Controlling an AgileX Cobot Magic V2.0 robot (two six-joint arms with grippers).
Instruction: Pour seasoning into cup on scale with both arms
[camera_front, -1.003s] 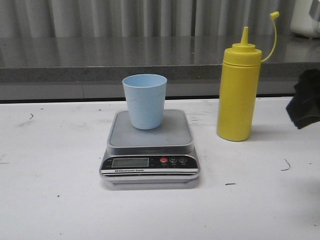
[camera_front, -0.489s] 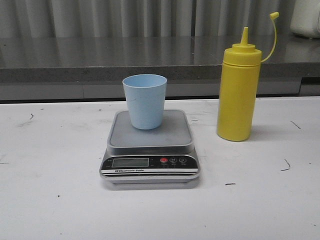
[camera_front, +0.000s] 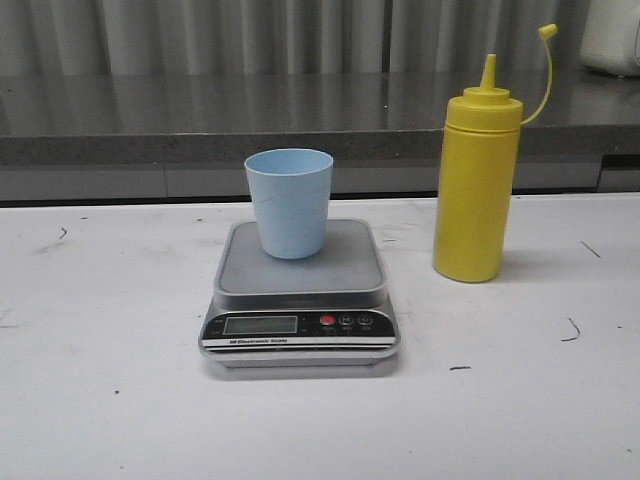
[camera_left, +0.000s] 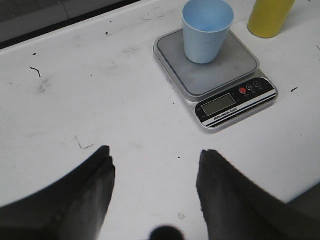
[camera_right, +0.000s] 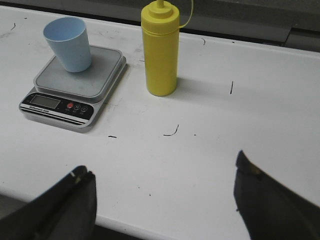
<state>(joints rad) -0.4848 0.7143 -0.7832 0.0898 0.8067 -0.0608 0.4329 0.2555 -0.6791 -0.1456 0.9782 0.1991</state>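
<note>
The pale blue cup (camera_front: 290, 202) stands upright on the grey platform of the scale (camera_front: 345, 270) at the table's middle. The yellow seasoning bottle (camera_front: 478, 180) stands upright to the right of the scale, its cap hanging on its tether. Neither gripper shows in the front view. My left gripper (camera_left: 156, 160) is open and empty over the bare table, well short of the scale (camera_left: 222, 67) and cup (camera_left: 207, 30). My right gripper (camera_right: 162, 172) is open wide and empty near the table's front edge, well back from the bottle (camera_right: 160, 50), the cup (camera_right: 69, 44) and the scale (camera_right: 97, 75).
A grey ledge (camera_front: 200, 120) runs along the back of the white table (camera_front: 100, 380). A white object (camera_front: 612, 35) sits on the ledge at the far right. The table's front edge (camera_right: 150, 226) lies between the right fingers.
A second ago the right arm's black gripper showed at the right edge of the front view; it has drawn back out of that view. Cup, scale and bottle have not moved.
</note>
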